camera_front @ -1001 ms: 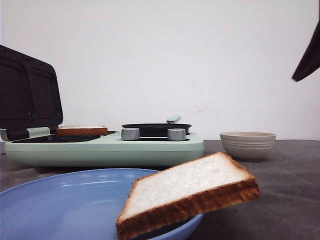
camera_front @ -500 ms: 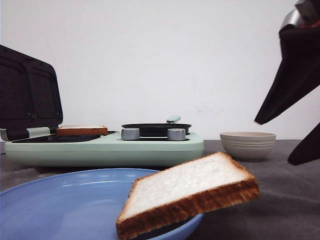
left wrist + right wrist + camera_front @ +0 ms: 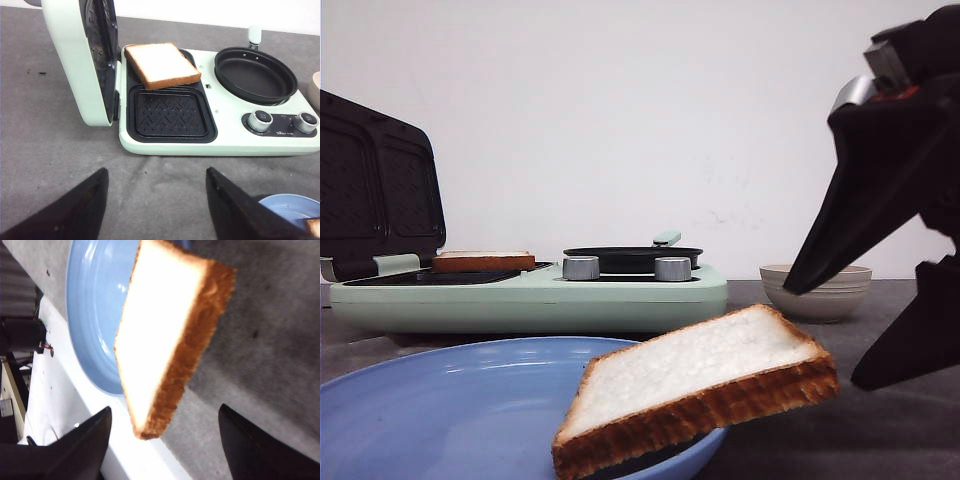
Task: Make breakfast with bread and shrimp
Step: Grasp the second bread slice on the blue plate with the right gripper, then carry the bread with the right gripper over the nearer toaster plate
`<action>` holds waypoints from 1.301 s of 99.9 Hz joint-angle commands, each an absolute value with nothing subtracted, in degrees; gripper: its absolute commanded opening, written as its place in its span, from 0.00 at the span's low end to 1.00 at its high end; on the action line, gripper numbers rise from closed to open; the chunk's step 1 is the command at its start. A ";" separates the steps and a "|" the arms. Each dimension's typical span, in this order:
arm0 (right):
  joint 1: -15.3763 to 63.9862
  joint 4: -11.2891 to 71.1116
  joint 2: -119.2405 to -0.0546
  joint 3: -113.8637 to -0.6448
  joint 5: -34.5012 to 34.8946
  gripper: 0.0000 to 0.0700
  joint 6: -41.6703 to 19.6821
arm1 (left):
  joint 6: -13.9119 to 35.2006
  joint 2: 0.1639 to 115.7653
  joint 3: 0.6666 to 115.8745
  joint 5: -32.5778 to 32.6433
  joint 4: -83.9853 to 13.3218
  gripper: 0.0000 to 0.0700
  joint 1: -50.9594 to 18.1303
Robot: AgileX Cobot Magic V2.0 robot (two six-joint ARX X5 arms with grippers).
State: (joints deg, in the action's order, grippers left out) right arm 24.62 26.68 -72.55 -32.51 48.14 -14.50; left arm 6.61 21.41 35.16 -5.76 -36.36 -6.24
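From the front, my right gripper (image 3: 895, 290) has swung in from the upper right with its jaws spread wide and now hangs beside the near bread slice (image 3: 705, 385), spongy white with a rough brown crust, overhanging the glossy blue plate (image 3: 450, 400), so I judge that slice is next. On the left wrist, the left gripper (image 3: 155, 205) waits wide and empty over the grey bench (image 3: 50, 125); the other slice (image 3: 161, 65) lies in the mint sandwich maker's (image 3: 230, 142) far ribbed tray. On the right wrist, the bread edge sits between the spread fingers (image 3: 75, 450); I see no shrimp.
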 commanded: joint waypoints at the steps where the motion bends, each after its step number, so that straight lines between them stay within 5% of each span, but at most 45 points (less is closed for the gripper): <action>1: 25.87 25.58 -73.60 -32.88 48.60 0.60 -15.20 | 6.70 21.50 35.48 -5.52 -36.05 0.45 -6.24; 33: 30.39 20.49 -75.59 -32.88 47.42 0.58 -17.76 | 6.70 21.50 35.48 -5.52 -36.07 0.45 -6.24; 52: 30.94 18.92 -75.61 -32.91 45.95 0.01 -18.70 | 6.70 21.50 35.48 -5.54 -36.10 0.45 -6.24; 89: 30.96 18.57 -73.21 -33.58 46.48 0.00 -20.78 | 6.70 21.50 35.48 -5.54 -36.12 0.45 -6.24; 130: 30.96 11.70 -68.47 -44.71 46.37 0.00 -29.98 | 6.50 21.50 35.48 -5.48 -35.99 0.45 -6.24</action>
